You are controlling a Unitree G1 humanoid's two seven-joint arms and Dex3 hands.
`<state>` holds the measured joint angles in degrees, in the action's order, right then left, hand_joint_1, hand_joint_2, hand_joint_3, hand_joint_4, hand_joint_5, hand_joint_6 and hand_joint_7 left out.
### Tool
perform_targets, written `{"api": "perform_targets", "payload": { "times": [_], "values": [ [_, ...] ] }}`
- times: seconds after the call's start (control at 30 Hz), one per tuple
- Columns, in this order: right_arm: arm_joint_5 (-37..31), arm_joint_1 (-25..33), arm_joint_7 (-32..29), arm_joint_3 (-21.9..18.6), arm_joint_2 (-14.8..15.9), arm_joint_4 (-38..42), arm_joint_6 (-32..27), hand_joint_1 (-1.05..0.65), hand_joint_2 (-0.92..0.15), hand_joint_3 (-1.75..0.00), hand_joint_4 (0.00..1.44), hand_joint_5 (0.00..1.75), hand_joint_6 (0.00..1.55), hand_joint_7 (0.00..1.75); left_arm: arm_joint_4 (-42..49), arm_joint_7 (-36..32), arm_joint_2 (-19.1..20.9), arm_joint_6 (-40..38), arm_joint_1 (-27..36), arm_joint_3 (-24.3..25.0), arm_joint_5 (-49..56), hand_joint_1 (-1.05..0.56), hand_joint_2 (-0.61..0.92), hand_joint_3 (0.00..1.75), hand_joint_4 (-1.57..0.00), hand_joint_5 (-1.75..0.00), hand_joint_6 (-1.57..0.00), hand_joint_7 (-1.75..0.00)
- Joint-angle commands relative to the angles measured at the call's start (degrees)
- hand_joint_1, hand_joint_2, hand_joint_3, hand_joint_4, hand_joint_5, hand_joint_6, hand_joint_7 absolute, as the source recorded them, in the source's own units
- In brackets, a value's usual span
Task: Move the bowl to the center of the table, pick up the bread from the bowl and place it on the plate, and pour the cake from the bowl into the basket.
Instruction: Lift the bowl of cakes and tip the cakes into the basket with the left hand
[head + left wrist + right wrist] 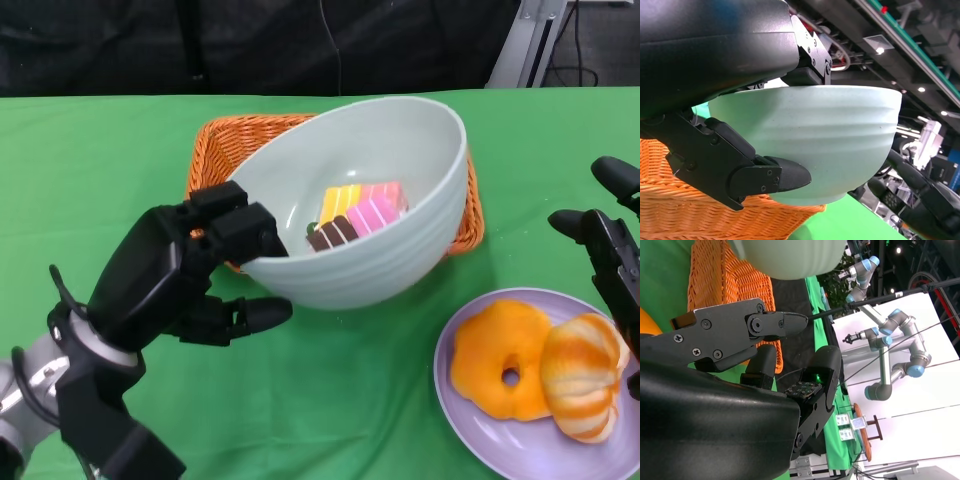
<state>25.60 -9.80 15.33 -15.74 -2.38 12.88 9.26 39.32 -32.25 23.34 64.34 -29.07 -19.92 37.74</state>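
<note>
My left hand (190, 275) grips the near rim of the pale green bowl (385, 175) and holds it lifted and tilted away from me, over the orange wicker basket (240, 135). A striped slice of cake (360, 213) lies against the bowl's inner wall. The left wrist view shows the bowl (825, 140) from below, above the basket (700, 212), with my fingers (765, 177) gripping its wall. Two pieces of orange bread (540, 370) sit on the purple plate (470, 425) at the right front. My right hand (615, 255) hovers open beside the plate, holding nothing.
A green cloth (330, 400) covers the table, with a dark backdrop behind its far edge. The right wrist view shows the basket (740, 285), the bowl's underside (795, 257) and other robot arms (890, 340) in the room beyond the table.
</note>
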Motion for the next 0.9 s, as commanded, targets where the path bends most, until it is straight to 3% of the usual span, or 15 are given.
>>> {"api": "perform_targets", "payload": {
  "times": [0.03, 0.3, 0.37, 0.5, 0.9],
  "values": [
    [-0.2, -0.5, -0.3, -0.2, 0.0, 0.5, 1.2, -0.19, -0.92, -0.23, 0.54, 1.22, 0.52, 0.72, 2.0, 1.4, -1.2, 1.2, -2.1, 2.1, -2.8, -0.14, 0.78, 0.73, -0.64, -1.73, -0.62, -1.49],
    [-0.4, -0.6, 0.0, 0.0, -0.1, 1.2, 1.5, -0.19, -0.92, -0.20, 0.54, 1.22, 0.52, 0.70, 7.4, 6.2, -4.5, 2.6, -5.6, 4.1, -6.6, -0.12, 0.78, 0.73, -0.62, -1.75, -0.63, -1.50],
    [-0.5, -0.7, 0.5, 0.1, -0.2, 2.1, 2.3, -0.19, -0.92, -0.22, 0.52, 1.21, 0.52, 0.70, 8.8, 7.3, -5.5, 2.8, -6.6, 4.5, -7.6, -0.09, 0.71, 0.91, -0.60, -1.75, -0.61, -1.54],
    [-0.4, -1.0, 0.5, 0.3, -0.3, 2.7, 2.3, -0.18, -0.92, -0.23, 0.51, 1.21, 0.51, 0.69, 10.5, 8.0, -6.7, 2.8, -7.7, 5.4, -7.5, -0.08, 0.66, 1.01, -0.61, -1.75, -0.61, -1.56],
    [-1.3, -1.4, 0.9, 0.7, -0.7, 4.8, 4.4, -0.19, -0.92, -0.28, 0.51, 1.23, 0.50, 0.68, 15.0, 9.7, -8.7, 3.2, -10.6, 6.3, -8.9, -0.11, 0.64, 1.05, -0.63, -1.75, -0.63, -1.55]
  ]
}}
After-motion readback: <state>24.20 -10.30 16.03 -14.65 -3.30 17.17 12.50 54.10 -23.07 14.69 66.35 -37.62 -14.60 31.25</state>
